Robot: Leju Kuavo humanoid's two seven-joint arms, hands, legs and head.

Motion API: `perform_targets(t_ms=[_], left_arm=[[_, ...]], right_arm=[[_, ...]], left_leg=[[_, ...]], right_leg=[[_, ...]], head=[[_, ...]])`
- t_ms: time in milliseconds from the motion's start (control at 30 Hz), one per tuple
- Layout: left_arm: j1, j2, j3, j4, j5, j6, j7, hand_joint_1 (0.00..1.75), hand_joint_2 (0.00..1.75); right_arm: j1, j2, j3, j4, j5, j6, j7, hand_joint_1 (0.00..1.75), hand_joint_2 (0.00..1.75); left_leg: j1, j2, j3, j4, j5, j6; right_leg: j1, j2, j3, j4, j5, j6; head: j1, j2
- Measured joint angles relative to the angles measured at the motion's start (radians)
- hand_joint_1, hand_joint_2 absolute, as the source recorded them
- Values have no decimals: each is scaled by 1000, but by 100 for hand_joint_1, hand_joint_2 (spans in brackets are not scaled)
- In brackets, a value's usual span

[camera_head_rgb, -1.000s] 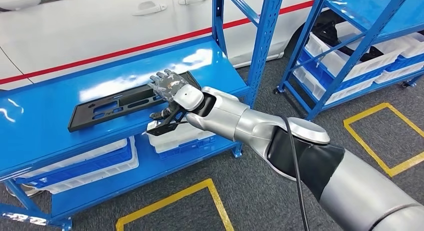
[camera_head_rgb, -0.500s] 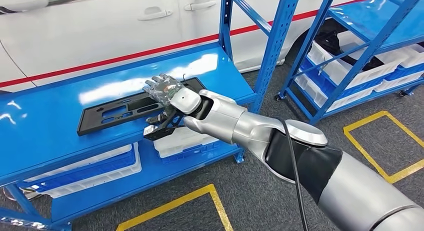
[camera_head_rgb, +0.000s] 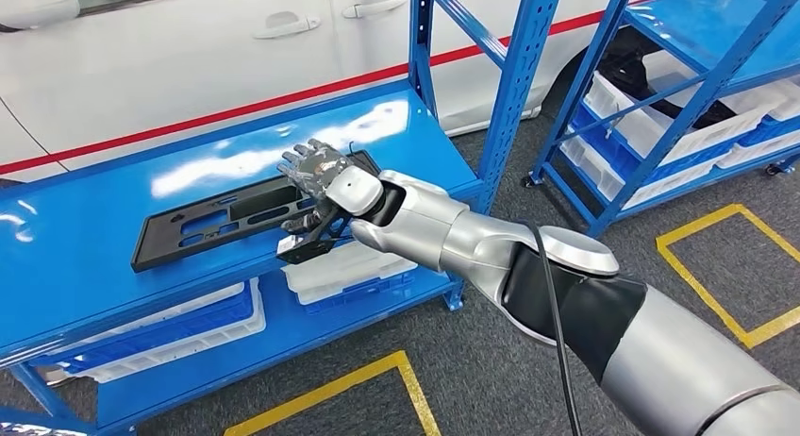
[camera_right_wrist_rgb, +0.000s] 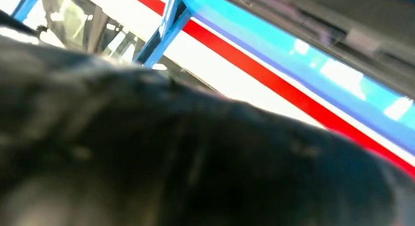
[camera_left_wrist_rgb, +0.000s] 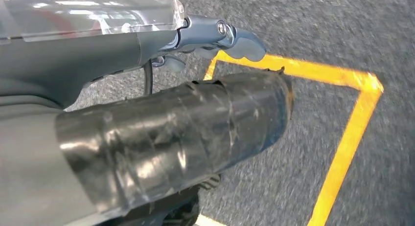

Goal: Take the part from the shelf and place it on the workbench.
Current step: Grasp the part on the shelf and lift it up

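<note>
Reaching over the blue shelf (camera_head_rgb: 85, 257), the right hand (camera_head_rgb: 325, 176) lies on the near end of the part (camera_head_rgb: 217, 219), a long flat black panel with cut-outs. Its fingers (camera_head_rgb: 307, 162) are spread on top of the panel; whether the thumb grips underneath I cannot tell, since the palm hides it. The part lies flat on the shelf's upper board, its far end toward the left, its near end at the front edge under the hand. A small black bracket (camera_head_rgb: 307, 243) sticks out below the wrist, over the board's edge.

On the lower board sit white trays (camera_head_rgb: 344, 266) and, further left, blue and white bins (camera_head_rgb: 160, 323); what they hold cannot be made out. A second rack (camera_head_rgb: 660, 96) stands to the right with white bins (camera_head_rgb: 660, 125), some holding dark parts (camera_head_rgb: 651, 77). Behind the shelf is a white car (camera_head_rgb: 189, 49) with a red stripe. Yellow tape (camera_head_rgb: 330, 379) marks the grey floor.

In the left wrist view the left hand (camera_left_wrist_rgb: 195, 40) hangs over the floor, with its thick thumb (camera_left_wrist_rgb: 171, 133) wrapped in black tape and a finger (camera_left_wrist_rgb: 240, 42) stretched out; it holds nothing, fingers apart. A yellow line (camera_left_wrist_rgb: 342, 138) runs beneath it. The right wrist view is mostly dark blur, with the car's red stripe (camera_right_wrist_rgb: 274, 74) beyond.
</note>
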Motion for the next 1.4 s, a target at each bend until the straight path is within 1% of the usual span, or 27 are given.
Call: perform_targets(t_ms=[100,133,167,200,233,300,333,433,500,567,633,667,700,733,767,833,867,933,1000,1067,1133,1167,1200,1233,1300,1333,1400], left_arm=[[-1,-1,0,0,0,0,0,0,0],[-1,0,0,0,0,0,0,0,0],[0,0,0,0,0,0,0,0,0],[1,0,0,0,-1,0,0,0,0],[2,0,0,0,-1,0,0,0,0],[1,0,0,0,-3,0,0,0,0],[0,0,0,0,-3,0,0,0,0],[-1,0,0,0,-3,0,1,0,0],[0,0,0,0,-5,0,0,0,0],[0,0,0,0,-6,0,0,0,0],[-2,0,1,0,-6,0,0,0,0],[-2,0,1,0,-6,0,0,0,0],[-1,0,2,0,-6,-1,0,0,0],[-1,0,3,0,-5,-1,1,0,0],[-1,0,4,0,-4,-2,1,0,0],[-1,-1,5,0,-3,-3,3,0,0],[-1,-1,5,0,-3,-3,4,0,0],[-2,-2,6,0,-3,-3,8,0,0],[-1,-1,7,0,-4,-3,9,0,0],[-1,-2,8,0,-6,-3,9,0,0],[-2,-2,8,0,-6,-3,9,0,0],[-2,-2,8,0,-6,-3,10,0,0],[-1,-2,9,0,-6,-3,10,0,0],[-1,-2,10,0,-7,-2,10,0,0],[0,-2,13,0,-8,-1,11,0,0],[-1,-1,15,0,-9,-1,12,0,0],[-2,-2,19,0,-10,-1,13,0,0]], right_arm=[[5,3,0,0,0,0,-1,0,0],[8,4,0,1,0,0,-1,0,0],[11,4,0,2,0,-1,-1,0,0],[13,4,0,3,0,-1,-1,0,0],[14,4,0,3,0,-1,-1,0,0],[13,4,0,4,0,-2,-1,0,0],[13,5,0,5,0,-3,-1,0,0],[14,6,0,6,0,-5,-2,0,0],[13,6,0,7,0,-6,-2,0,0],[13,6,0,8,0,-8,-2,0,0],[17,6,0,10,0,-9,-2,0,0],[21,6,0,11,0,-9,-2,0,0],[23,6,0,13,-1,-10,-3,0,0],[25,6,0,14,-1,-10,-3,0,0],[25,5,0,14,-2,-11,-4,0,0],[25,5,0,15,-5,-14,-4,0,0],[26,6,0,16,-6,-16,-5,0,0],[31,6,0,17,-9,-19,-7,0,0],[37,5,0,20,-12,-22,-8,0,0],[41,4,0,23,-14,-28,-9,0,0],[51,4,0,25,-18,-34,-12,0,0],[59,4,0,27,-19,-36,-13,0,0],[66,4,0,28,-20,-36,-14,0,0],[71,4,0,30,-20,-37,-14,0,0],[76,4,0,32,-21,-39,-14,0,0],[77,4,0,33,-21,-41,-13,0,0],[80,4,0,36,-21,-44,-11,0,0]], left_leg=[[6,1,-101,176,-61,-14],[7,1,-124,204,-57,-16],[7,1,-132,199,-35,-16],[7,1,-120,154,5,-15],[7,1,-94,83,50,-12],[3,0,-44,-31,99,-3],[0,0,-32,-57,102,1],[-1,-1,-28,-66,94,11],[3,0,-18,-76,95,22],[5,1,-9,-85,94,35],[3,2,-6,-83,89,44],[1,2,-4,-81,85,45],[1,1,-3,-78,82,46],[1,0,-1,-74,77,45],[0,-2,1,-68,70,43],[-3,-4,2,-57,58,35],[-4,-4,1,-53,55,30],[-5,-3,0,-52,52,21],[-4,-2,-1,-45,42,11],[-1,-1,-31,25,0,0],[4,0,-95,152,-54,-10],[6,0,-122,200,-66,-13],[7,0,-134,214,-58,-15],[8,0,-127,187,-30,-15],[8,0,-69,57,44,-11],[6,-1,-40,-5,67,-8],[2,-3,-15,-57,75,0]], right_leg=[[0,1,10,-2,-7,-6],[0,1,14,-1,-11,-6],[0,1,19,-1,-16,-5],[1,2,26,-1,-21,-3],[0,2,33,-1,-26,-1],[4,3,42,-1,-36,7],[5,3,42,-2,-38,11],[7,3,44,-7,-39,23],[6,2,40,10,-54,31],[5,0,-4,98,-98,35],[4,1,-81,232,-146,37],[3,0,-109,272,-150,38],[3,0,-121,276,-134,37],[2,0,-113,242,-100,36],[3,0,-88,176,-57,32],[7,0,-38,62,-7,24],[10,0,-25,31,-1,21],[12,2,-19,20,-5,16],[7,2,-11,11,-3,7],[0,2,-2,1,-1,-2],[0,2,1,0,-3,-6],[1,2,2,1,-5,-6],[1,3,4,1,-7,-5],[1,3,7,1,-9,-4],[1,4,14,3,-16,1],[3,5,15,4,-18,5],[5,6,15,3,-20,14]], head=[[0,0],[0,0],[0,0],[0,0],[0,0],[0,0],[0,0],[0,0],[0,0],[1,0],[0,0],[0,0],[0,0],[1,0],[1,0],[0,0],[0,0],[0,0],[0,0],[0,0],[0,0],[0,0],[0,0],[0,0],[0,0],[0,0],[0,0]])
